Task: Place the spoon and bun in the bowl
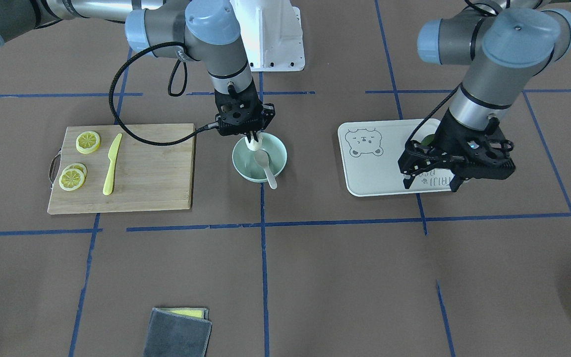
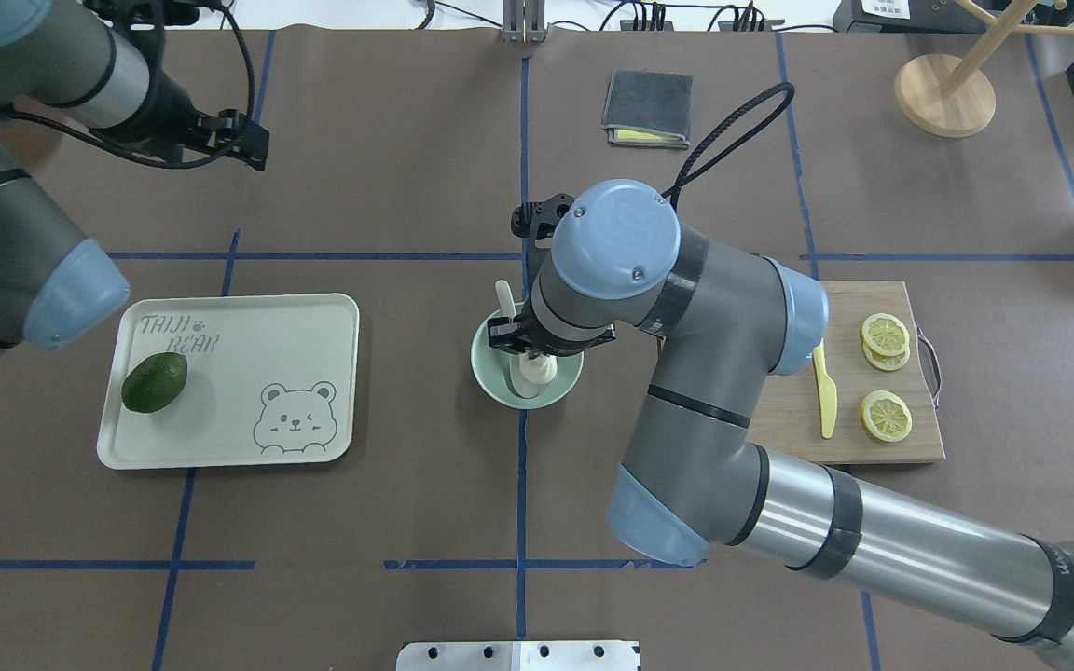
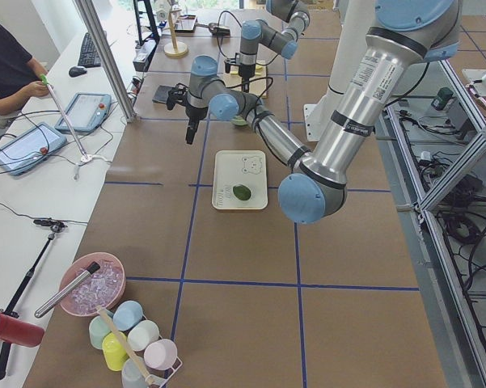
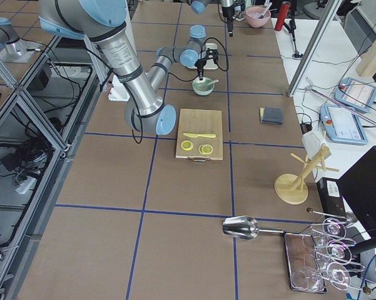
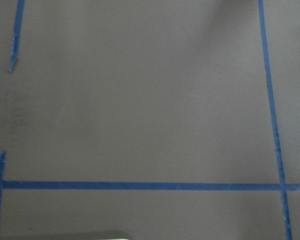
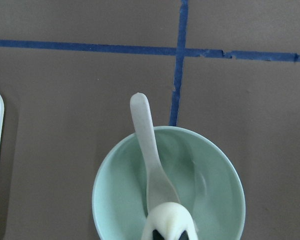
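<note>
The pale mint-green bowl point(image 1: 279, 157) point(image 2: 486, 368) point(image 6: 214, 185) stands at the table's middle. The off-white spoon point(image 1: 267, 168) point(image 6: 148, 150) lies in it, with its handle point(image 2: 503, 298) over the rim. My right gripper point(image 1: 253, 139) is shut on the white bun point(image 1: 253, 145) point(image 6: 169, 222) and holds it just over the bowl, above the spoon's rounded end. In the overhead view the arm hides most of the bun. My left gripper point(image 1: 431, 184) is open and empty, above the near edge of the tray. The left wrist view shows only brown table paper and blue tape.
An off-white bear tray point(image 2: 313, 317) holds a green avocado point(image 2: 155, 382). A wooden cutting board point(image 1: 156, 168) carries lemon slices point(image 1: 88, 142) and a yellow knife point(image 1: 111, 164). A folded grey cloth point(image 1: 179, 332) lies near the operators' edge.
</note>
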`<state>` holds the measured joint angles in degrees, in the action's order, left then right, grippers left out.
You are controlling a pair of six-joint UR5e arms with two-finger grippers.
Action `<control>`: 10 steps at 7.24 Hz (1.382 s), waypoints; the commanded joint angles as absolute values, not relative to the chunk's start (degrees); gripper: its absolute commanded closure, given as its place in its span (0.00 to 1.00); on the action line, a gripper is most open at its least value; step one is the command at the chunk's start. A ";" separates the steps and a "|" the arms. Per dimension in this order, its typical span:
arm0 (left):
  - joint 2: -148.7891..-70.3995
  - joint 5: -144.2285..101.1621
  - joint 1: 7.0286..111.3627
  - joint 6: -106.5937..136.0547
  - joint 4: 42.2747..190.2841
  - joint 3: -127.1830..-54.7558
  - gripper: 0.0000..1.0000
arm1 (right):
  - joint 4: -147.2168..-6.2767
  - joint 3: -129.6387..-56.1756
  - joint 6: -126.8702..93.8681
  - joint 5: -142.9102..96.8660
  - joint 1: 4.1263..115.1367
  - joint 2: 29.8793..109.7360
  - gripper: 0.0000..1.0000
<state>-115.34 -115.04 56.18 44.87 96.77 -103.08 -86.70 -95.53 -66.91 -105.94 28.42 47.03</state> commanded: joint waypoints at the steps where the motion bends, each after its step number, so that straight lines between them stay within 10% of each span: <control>1: -111.02 -114.96 60.19 36.67 96.24 -104.59 0.00 | -80.29 -90.38 -66.88 -103.89 28.30 45.70 1.00; 4: -107.76 -114.96 64.59 27.54 96.24 -104.68 0.00 | -76.99 -88.68 -67.24 -103.97 28.39 45.53 1.00; 5: -107.67 -114.96 65.38 26.38 96.24 -104.42 0.00 | -76.99 -88.68 -67.24 -104.06 28.39 45.53 0.24; 6: -106.71 -115.05 67.48 23.06 96.15 -104.41 0.00 | -76.99 -89.12 -67.24 -104.06 28.48 45.53 0.00; 10: -103.37 -114.96 77.95 3.63 95.10 -102.04 0.00 | -77.78 -91.23 -67.24 -104.24 28.83 45.53 0.00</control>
<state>-104.31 -115.02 75.79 8.26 95.11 -102.73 -77.53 -90.56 -67.18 -104.20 28.75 45.53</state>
